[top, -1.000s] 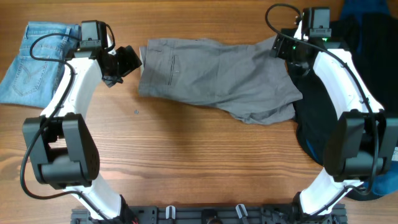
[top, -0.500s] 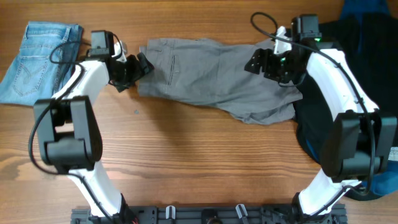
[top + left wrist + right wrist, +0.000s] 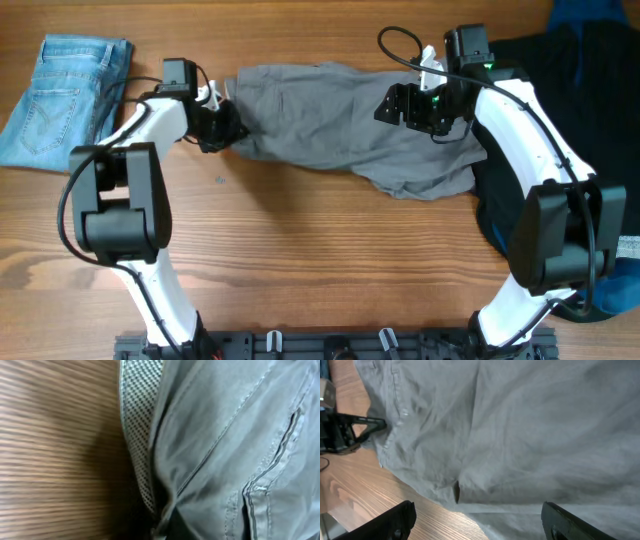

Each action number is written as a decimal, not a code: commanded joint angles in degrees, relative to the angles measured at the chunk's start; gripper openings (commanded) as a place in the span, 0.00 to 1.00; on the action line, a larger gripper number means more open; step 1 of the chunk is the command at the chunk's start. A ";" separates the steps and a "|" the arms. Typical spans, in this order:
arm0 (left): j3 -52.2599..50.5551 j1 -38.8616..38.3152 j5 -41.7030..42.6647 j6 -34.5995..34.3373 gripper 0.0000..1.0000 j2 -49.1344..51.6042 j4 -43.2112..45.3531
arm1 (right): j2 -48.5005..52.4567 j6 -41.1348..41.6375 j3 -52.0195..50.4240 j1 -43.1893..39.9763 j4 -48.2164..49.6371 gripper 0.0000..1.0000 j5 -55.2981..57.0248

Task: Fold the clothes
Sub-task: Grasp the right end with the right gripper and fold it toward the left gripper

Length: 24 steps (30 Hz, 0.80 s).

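Observation:
Grey shorts lie spread across the back middle of the table, waistband to the left. My left gripper is at that left edge, shut on the waistband. In the left wrist view the checked inner waistband and a pocket seam fill the right part of the frame, and the fabric runs down into the dark jaws at the bottom edge. My right gripper hovers open over the shorts' right half. Its black fingertips stand wide apart above the grey cloth, holding nothing.
Folded blue jeans lie at the far left. A heap of dark clothes covers the right side, with a blue piece at the back right corner. Bare wood runs along the front of the table.
My left gripper moved right onto the waistband and shut on it. My right gripper moved left from the shorts' right end to above their right half, staying open.

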 commanded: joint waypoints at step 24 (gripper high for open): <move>1.53 -0.20 -1.60 -1.18 0.04 -33.22 -11.61 | 16.48 4.35 -1.25 22.97 8.85 0.20 -11.28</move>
